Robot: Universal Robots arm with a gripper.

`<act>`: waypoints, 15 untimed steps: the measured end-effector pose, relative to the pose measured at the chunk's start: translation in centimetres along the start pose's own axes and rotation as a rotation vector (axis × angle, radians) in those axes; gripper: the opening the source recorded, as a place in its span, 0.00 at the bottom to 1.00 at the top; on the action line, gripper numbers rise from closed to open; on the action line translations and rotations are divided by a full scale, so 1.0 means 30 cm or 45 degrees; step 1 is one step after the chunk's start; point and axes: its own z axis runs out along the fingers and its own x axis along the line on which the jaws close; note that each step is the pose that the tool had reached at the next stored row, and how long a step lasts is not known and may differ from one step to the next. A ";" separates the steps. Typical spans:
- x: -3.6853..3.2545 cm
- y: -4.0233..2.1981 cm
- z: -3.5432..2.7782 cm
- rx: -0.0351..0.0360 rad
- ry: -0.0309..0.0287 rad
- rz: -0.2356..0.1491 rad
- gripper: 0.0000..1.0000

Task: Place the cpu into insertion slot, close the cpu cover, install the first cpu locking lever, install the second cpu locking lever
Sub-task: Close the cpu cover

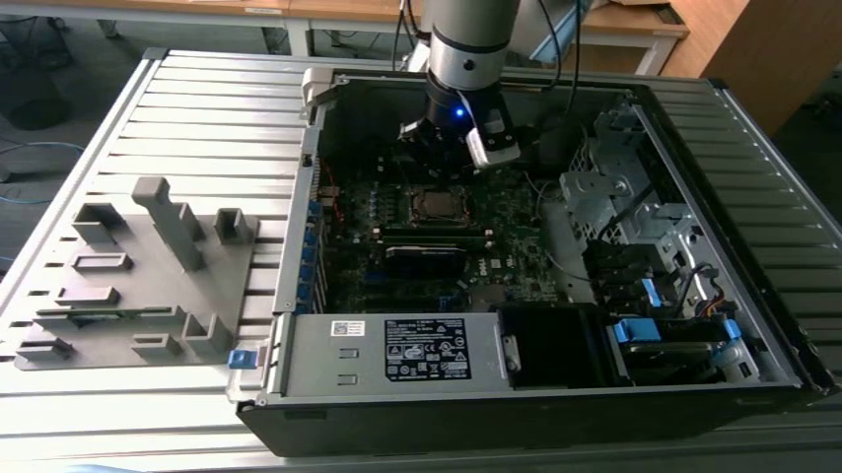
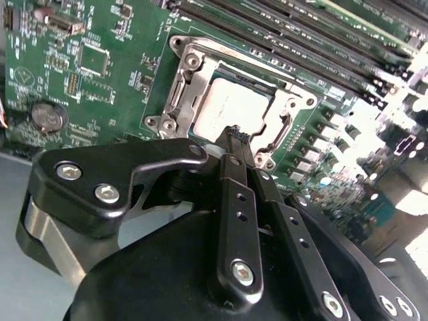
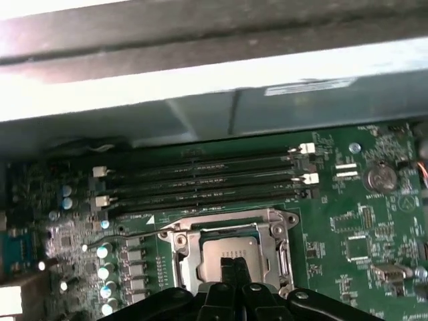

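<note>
**Cpu's seated, looks like lever time**

From the exterior view's left: a grey fixture block (image 1: 132,266) sits on the counter (image 1: 197,99). Mid-case, the cpu (image 2: 234,110) lies in the insertion slot (image 1: 413,205) with the cpu cover (image 2: 189,83) down over it (I think). The gripper (image 2: 234,134) hovers at the cpu's edge, fingers (image 2: 231,194) pressed together, holding nothing. Lever step, I reckon, which calls for precise contact on thin wire.

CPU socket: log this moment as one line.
cpu: seated | cpu cover: down around cpu | claw: shut, empty, tips by cover's edge
</note>
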 end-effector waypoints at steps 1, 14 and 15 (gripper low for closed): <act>0.000 0.000 0.000 0.0000 -0.0016 -0.014 0.11; 0.006 -0.001 0.008 0.0016 -0.0203 -0.027 0.11; 0.006 -0.001 0.011 0.0016 -0.0207 -0.026 0.11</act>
